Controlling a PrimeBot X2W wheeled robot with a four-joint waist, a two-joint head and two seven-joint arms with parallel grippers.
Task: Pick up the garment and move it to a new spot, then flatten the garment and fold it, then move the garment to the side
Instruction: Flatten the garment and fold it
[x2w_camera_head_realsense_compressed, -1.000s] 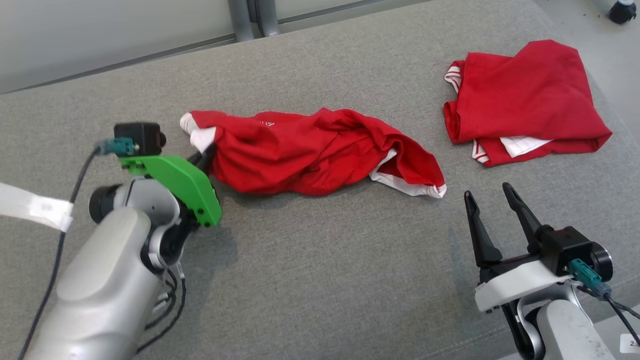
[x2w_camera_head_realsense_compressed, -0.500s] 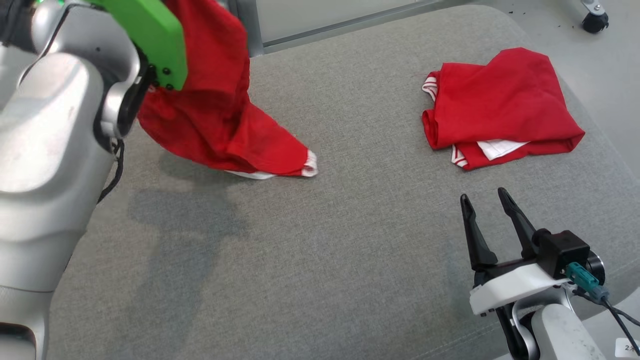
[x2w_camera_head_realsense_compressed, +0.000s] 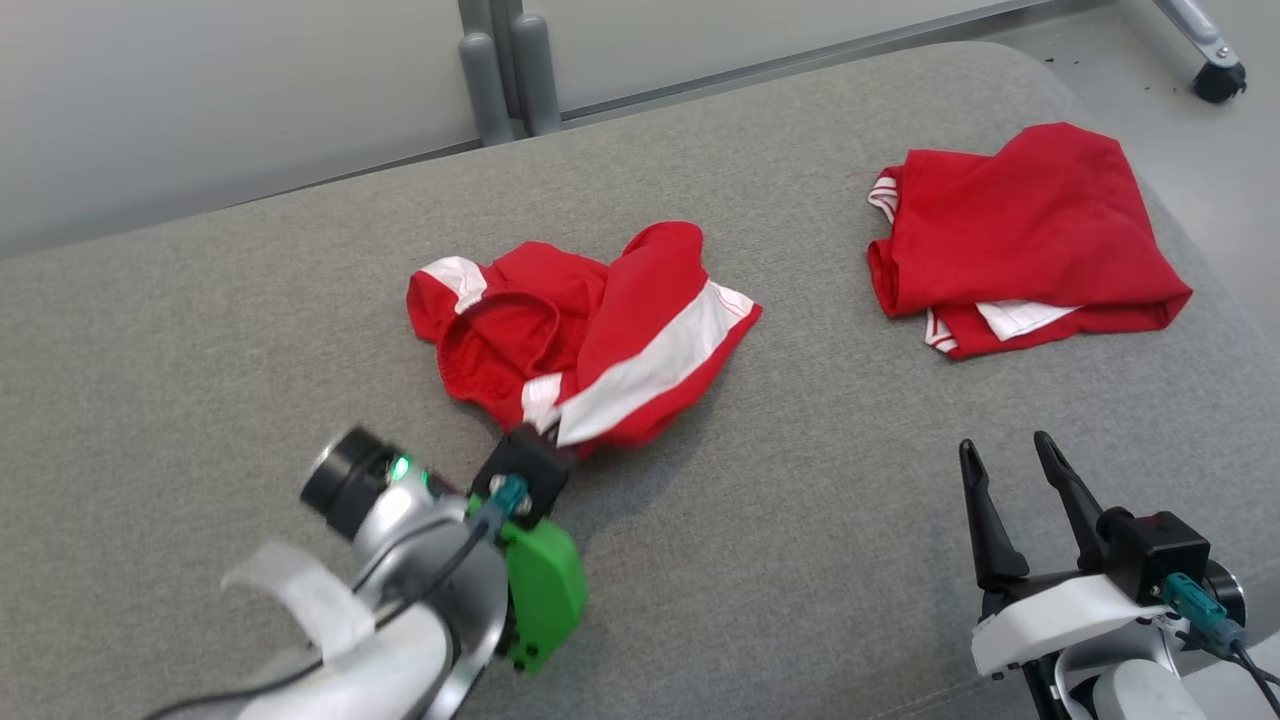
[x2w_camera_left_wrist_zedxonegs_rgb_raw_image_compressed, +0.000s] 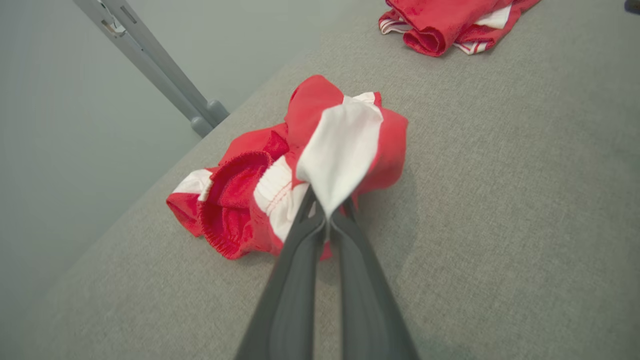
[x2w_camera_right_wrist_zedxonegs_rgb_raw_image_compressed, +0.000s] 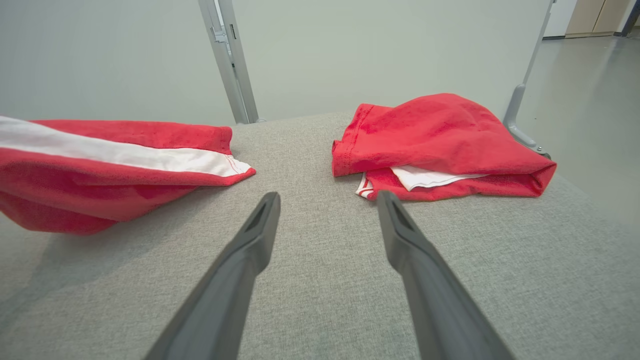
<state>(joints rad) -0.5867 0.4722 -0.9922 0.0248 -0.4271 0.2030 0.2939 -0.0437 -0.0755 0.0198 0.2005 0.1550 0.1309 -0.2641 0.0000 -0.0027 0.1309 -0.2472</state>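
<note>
jaws of my left gripper (x2w_camera_left_wrist_zedxonegs_rgb_raw_image_compressed: 327, 212) pinch the white-striped hem of the crumpled red cotton shorts (x2w_camera_head_realsense_compressed: 590, 340), heaped just ahead on the grey fabric table (x2w_camera_head_realsense_compressed: 800, 560). my right gripper (x2w_camera_head_realsense_compressed: 1005, 442) has its jaws open, empty. relocation seems nearly done; flattening, folding and setting aside remain.

The garment (x2w_camera_head_realsense_compressed: 590, 340), red with a broad white band, was found crumpled in a loose heap near the middle of the grey cushion (x2w_camera_head_realsense_compressed: 780, 540). An elasticated opening was seen gaping on its left. Its near, white-banded edge was raised slightly and clamped in the left gripper (x2w_camera_left_wrist_zedxonegs_rgb_raw_image_compressed: 327, 212).
</note>
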